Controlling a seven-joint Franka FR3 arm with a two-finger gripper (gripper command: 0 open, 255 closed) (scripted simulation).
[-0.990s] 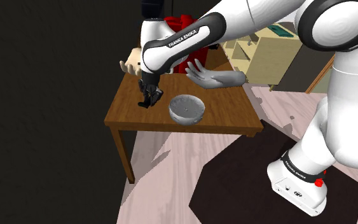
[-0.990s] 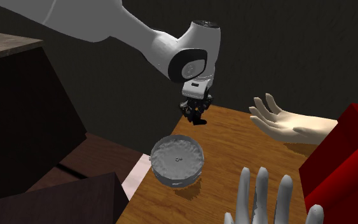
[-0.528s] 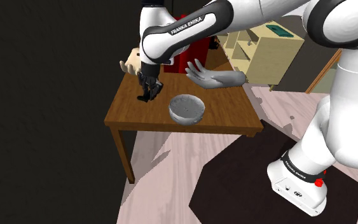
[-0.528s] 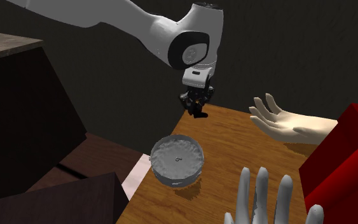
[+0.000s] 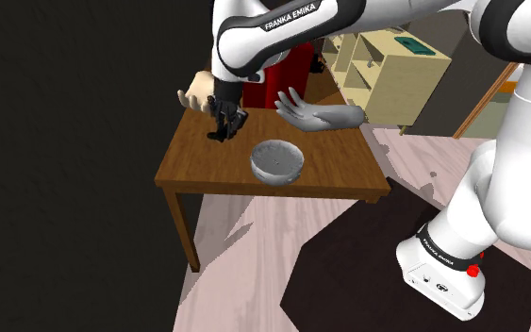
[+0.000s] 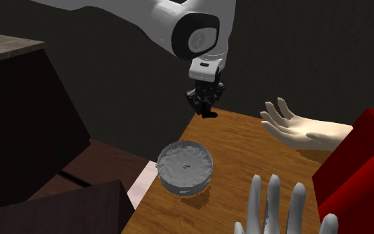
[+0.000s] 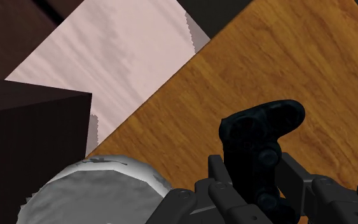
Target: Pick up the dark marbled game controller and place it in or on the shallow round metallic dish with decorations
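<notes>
Item: black pincer (image 7: 254,172), fingers clasped narrow on the dark game controller (image 7: 261,129), which stands up between them and is held above the wooden table (image 5: 334,175); grey round dish (image 6: 185,166) rests on that table, below and near the pincer, apart from it.

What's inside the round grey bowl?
Nothing lies in the dish: just its bumpy grey bottom with a tiny mark. Its near inner wall hides behind the rim. The controller is up in the gripper.
</notes>
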